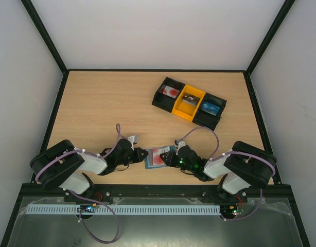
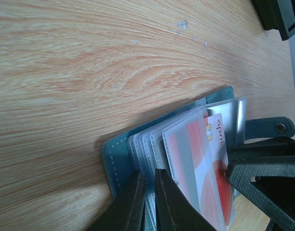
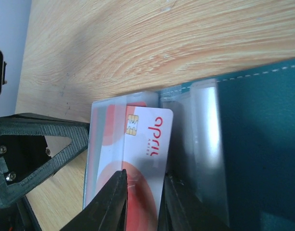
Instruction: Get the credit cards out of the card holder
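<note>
The dusty-blue card holder [image 1: 157, 158] lies open near the table's front edge, between both grippers. My left gripper [image 1: 142, 154] is shut on its clear pocket leaves near their free edges; this shows in the left wrist view, with the gripper [image 2: 150, 180] on the holder [image 2: 116, 154]. My right gripper [image 1: 168, 158] is closing on the white card with red marks [image 3: 152, 130], which sticks partly out of a clear pocket. In the right wrist view the gripper [image 3: 143, 178] has its fingers on either side of the card. The card [image 2: 217, 139] and closing tab [image 2: 270, 127] show in the left wrist view.
A black-and-yellow three-bin tray [image 1: 174, 109] stands at the back right, with a white-and-red item [image 1: 171, 92], a dark grey card [image 1: 189, 99] and a blue card [image 1: 210, 107] in its bins. Black frame posts edge the table.
</note>
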`<state>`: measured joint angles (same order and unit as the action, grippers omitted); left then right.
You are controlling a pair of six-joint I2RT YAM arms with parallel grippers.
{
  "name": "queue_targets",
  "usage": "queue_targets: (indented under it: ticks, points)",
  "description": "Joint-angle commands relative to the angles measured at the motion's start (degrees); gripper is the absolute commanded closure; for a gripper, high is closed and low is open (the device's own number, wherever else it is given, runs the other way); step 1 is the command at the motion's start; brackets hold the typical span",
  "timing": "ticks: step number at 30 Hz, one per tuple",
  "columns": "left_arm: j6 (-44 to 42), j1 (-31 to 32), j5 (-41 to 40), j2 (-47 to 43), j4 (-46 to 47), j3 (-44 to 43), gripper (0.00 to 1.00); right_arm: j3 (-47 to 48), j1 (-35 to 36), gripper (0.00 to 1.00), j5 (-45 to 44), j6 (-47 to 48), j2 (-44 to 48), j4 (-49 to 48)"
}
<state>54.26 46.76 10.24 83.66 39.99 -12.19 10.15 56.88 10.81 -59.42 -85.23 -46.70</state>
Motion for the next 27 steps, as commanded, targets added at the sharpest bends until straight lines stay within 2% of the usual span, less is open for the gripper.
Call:
queue_targets:
  ticks: [1,7,13,21,24,27]
  points:
    - [-0.2,0.3,-1.5,1.2,-7.4,0.6,0.91,-0.5,-0.3,0.82,0.5,-1.1,-1.9,-1.0]
    - [-0.4,0.2,-2.1,1.1,-8.3,0.5,0.91,-1.6,-0.3,0.98,-3.8,-0.6,2.6,3.2]
    - [-0.4,0.2,-2.0,0.9,-8.5,0.2,0.91,-2.0,-0.4,0.98,-9.2,1.0,10.6,12.5]
    - [-1.3,0.2,-2.1,0.1,-10.9,-1.7,0.90,-1.3,-0.4,0.98,-11.0,2.4,18.6,20.2]
    - [-2.0,0.2,-1.6,-2.1,-13.8,-3.7,0.85,-0.6,-0.5,0.98,-11.0,3.7,23.4,24.1]
    - [-2.7,0.2,-0.3,-5.2,-17.8,-7.1,0.74,0.8,-0.4,0.98,-10.5,6.0,28.5,29.0]
